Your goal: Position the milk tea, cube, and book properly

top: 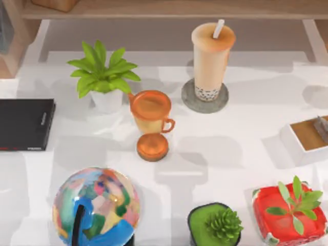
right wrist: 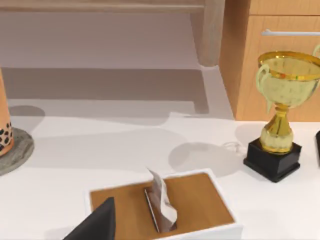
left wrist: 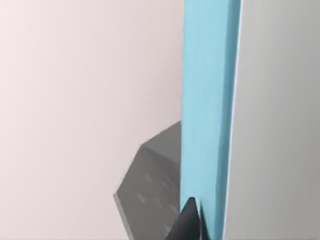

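Observation:
The milk tea (top: 212, 59), a tall clear cup with dark pearls and a white straw, stands upright on a grey coaster (top: 190, 101) at the back middle of the table. Its edge (right wrist: 4, 131) also appears in the right wrist view. In the left wrist view the teal-blue book (left wrist: 210, 110) stands on end close to the camera, and my left gripper (left wrist: 200, 227) is shut on its lower part, one dark fingertip (left wrist: 189, 222) against the cover. The cube is partly in view behind the book. My right gripper (right wrist: 95, 227) hangs just over a white tissue box (right wrist: 220, 232).
An orange goblet (top: 151, 115) and a potted plant (top: 105, 77) stand mid-table. A flat black book (top: 25, 124) lies at the left edge and the tissue box (top: 294, 148) at the right. A globe (top: 96, 205), a succulent (top: 215, 224) and a red planter (top: 289, 212) line the front. A gold trophy (right wrist: 280, 100) stands beyond the tissue box.

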Available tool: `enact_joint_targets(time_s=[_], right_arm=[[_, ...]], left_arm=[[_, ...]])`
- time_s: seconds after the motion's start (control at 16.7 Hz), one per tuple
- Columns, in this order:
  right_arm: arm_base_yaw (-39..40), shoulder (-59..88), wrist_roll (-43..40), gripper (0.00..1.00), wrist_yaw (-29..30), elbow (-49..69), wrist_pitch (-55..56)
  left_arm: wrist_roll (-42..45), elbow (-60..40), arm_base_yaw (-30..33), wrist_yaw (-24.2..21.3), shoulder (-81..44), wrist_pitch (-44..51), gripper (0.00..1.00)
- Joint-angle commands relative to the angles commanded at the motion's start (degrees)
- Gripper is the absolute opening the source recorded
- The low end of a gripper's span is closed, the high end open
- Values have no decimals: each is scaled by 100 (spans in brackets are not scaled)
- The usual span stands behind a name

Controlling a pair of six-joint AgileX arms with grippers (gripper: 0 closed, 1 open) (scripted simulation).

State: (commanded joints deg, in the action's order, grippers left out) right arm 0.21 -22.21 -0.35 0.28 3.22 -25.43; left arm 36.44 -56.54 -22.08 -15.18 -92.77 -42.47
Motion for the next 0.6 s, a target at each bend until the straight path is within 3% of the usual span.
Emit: enact_joint_targets(time_s=[0.3, 0.6], right_arm=[[0, 0, 0, 100, 0, 0, 0], [0, 0, 0, 100, 0, 0, 0]], left_arm=[[2531, 1664, 3, 20, 691, -424, 0], [4804, 2947, 384, 35, 403, -478, 0]])
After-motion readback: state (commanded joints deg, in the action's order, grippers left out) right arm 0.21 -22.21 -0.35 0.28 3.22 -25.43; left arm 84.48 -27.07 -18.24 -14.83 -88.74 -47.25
